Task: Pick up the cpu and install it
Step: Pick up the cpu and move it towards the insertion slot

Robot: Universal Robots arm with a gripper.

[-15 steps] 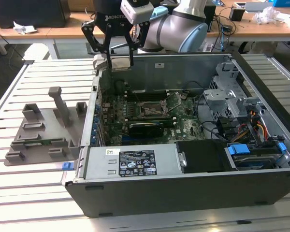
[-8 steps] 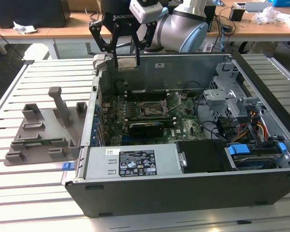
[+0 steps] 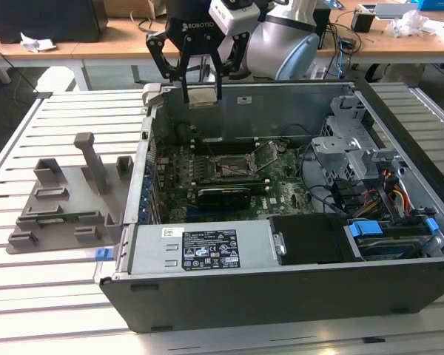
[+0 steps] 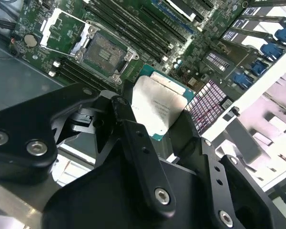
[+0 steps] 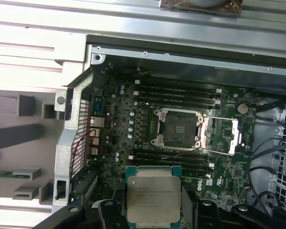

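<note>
Above the case [image 3: 281,296], the end effector [image 3: 202,98] holds the cpu [image 5: 152,198] flat, lid upward.

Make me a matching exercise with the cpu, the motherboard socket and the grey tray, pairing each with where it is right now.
Things:
1. cpu
2. socket
3. grey tray

Places:
A. on the slatted table, at the exterior view's left of the computer case
B. clamped in the gripper
C. on the motherboard, its frame open

Pairs: 1-B, 2-C, 3-A.
</note>
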